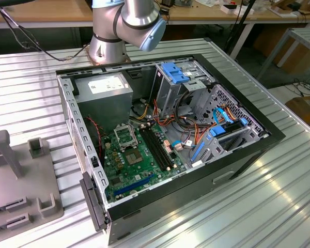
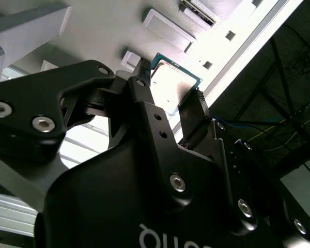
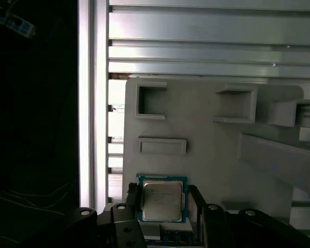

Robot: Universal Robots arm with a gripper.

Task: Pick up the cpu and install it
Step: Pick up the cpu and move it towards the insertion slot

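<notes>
Over grey tray (image 3: 212,155), at 8 o'clock from computer case (image 1: 271,135) in exterior view: cpu (image 3: 163,200) between fingers (image 3: 196,206) of gripper (image 3: 164,202). Fingers narrow, apparently clamped on two opposite edges; metal face visible in both wrist views. Judgement: chip light, stiff, thin, smooth-edged, so slip-prone; underside probably delicate. Edge hold suits it, with gentle squeeze, kept level. Socket (image 1: 125,137) at 9 o'clock from memory slots (image 1: 157,147).

Silver-faced cpu (image 3: 163,200) sits between the two black fingers (image 3: 133,202) of the gripper (image 3: 164,206), one finger against each opposite edge. Behind it is a grey tray (image 3: 206,144) with raised rectangular pockets, lying on a ribbed metal table (image 3: 206,41).
</notes>
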